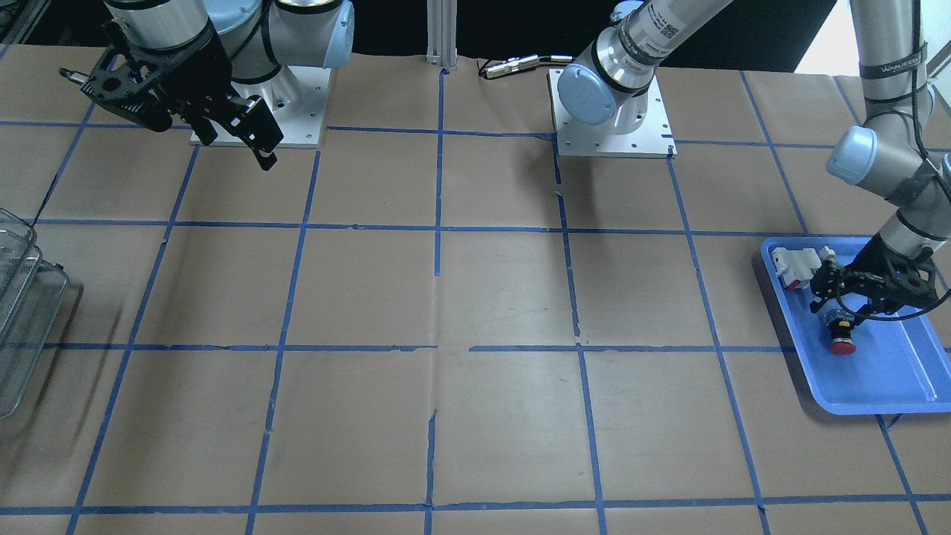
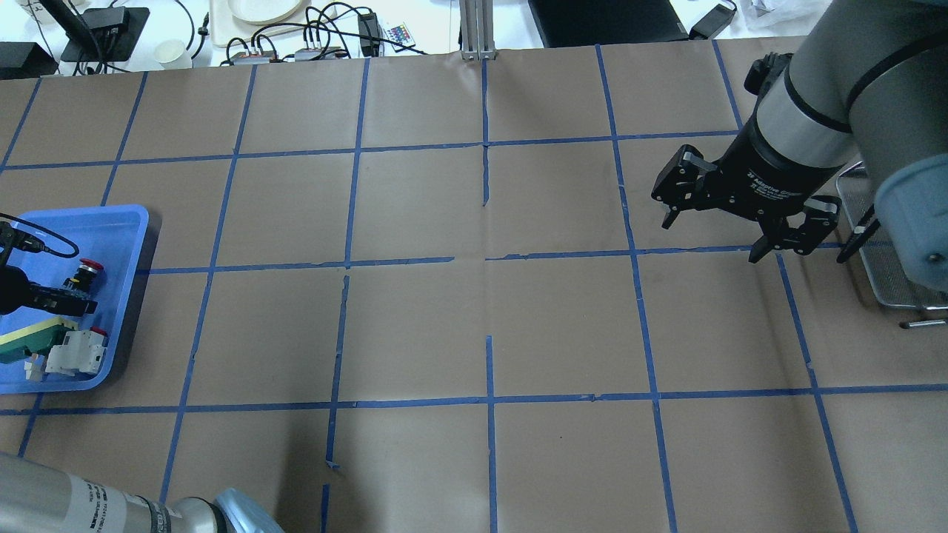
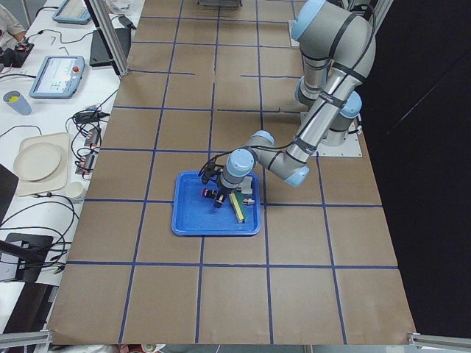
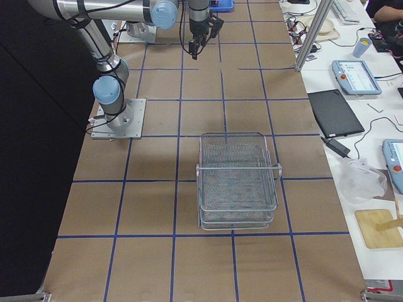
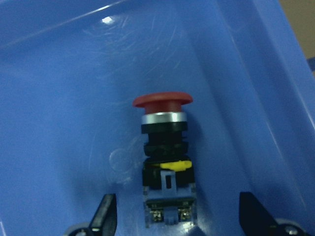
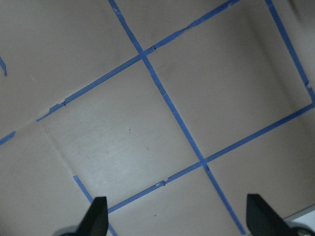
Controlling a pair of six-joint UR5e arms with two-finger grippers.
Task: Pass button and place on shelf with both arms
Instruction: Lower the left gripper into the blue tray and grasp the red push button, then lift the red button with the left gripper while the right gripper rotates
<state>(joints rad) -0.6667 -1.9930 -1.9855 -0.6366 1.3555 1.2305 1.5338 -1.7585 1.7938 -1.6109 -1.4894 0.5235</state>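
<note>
The button has a red mushroom cap and a black body, and lies on its side in the blue tray. It also shows in the front view and the overhead view. My left gripper is low in the tray and open, one finger on each side of the button's base with a gap to it. My right gripper is open and empty, held above the table beside the wire mesh shelf. The shelf shows whole in the right view.
The blue tray also holds a white-and-red block and a green-and-yellow wedge close to my left gripper. Blue tape lines grid the brown table. The arm bases stand at the robot's edge.
</note>
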